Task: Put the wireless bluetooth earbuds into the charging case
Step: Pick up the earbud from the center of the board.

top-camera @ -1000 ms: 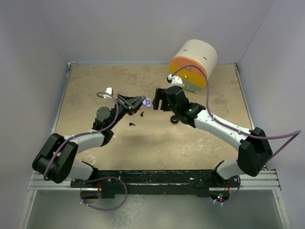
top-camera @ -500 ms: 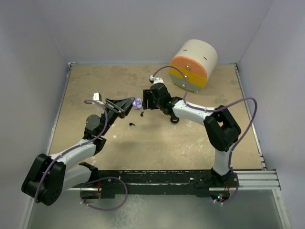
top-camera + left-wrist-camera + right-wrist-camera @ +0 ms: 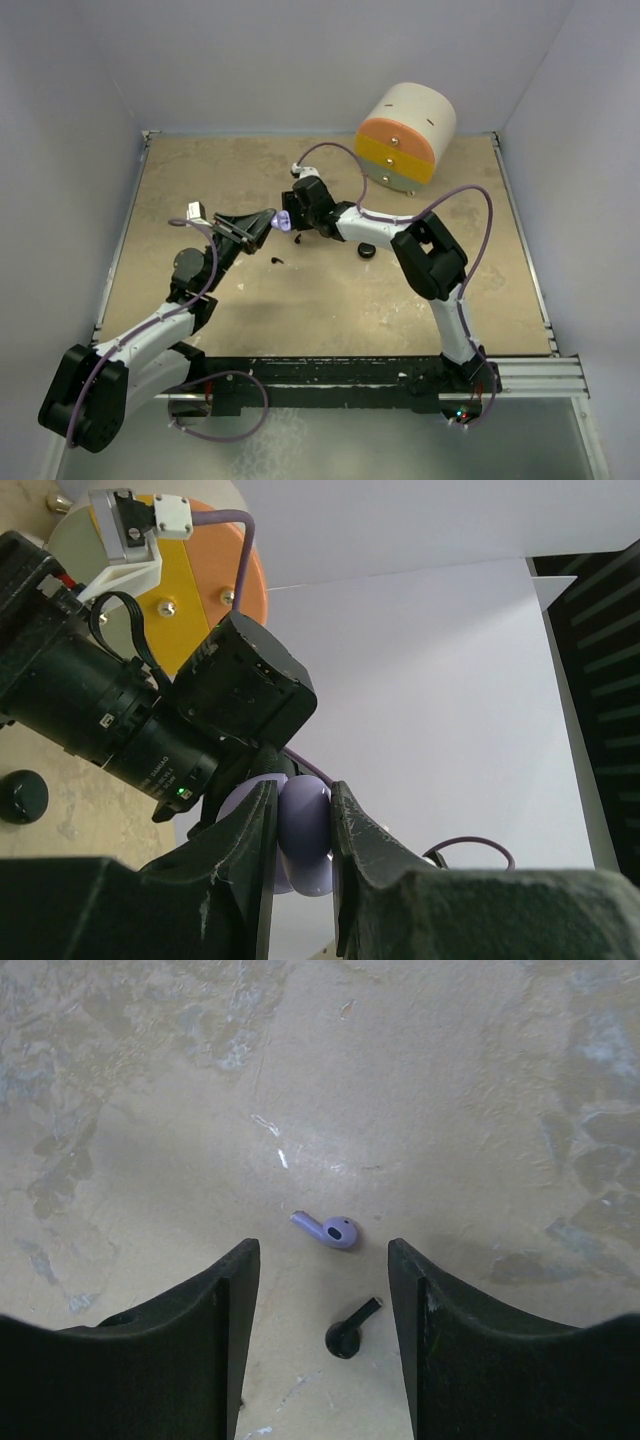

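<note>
Nearest the arms, the left hand (image 3: 300, 800) is clamped right down on the lavender charging case (image 3: 305, 825), one finger each side, holding it up off the bench (image 3: 450, 1080). Just past it the right hand (image 3: 322, 1248) hangs with its fingers standing apart and nothing between them. Looking down through that gap, a black earbud (image 3: 348, 1334) sits closest to the fingers. The lavender earbud (image 3: 330, 1231) lies just beyond it, at about 11 o'clock from it. Both are loose on the bench and not touching.

My read is the lavender bud is the pick here, since it matches the case. It's lying flat, long axis running roughly 10 to 4 o'clock in the wrist view, stem tip toward 10, fat head toward 4. The fingers close along 9 to 3, so nearly end-on to it. I'd twist the wrist a bit so the pads land across the stem, then drop straight down. Stay clear of the black one, whose stem points to about 1 o'clock. Squeeze gently, it'll probably skitter otherwise. Way at the back, the striped drum (image 3: 405, 135) is well out of the way.
</note>
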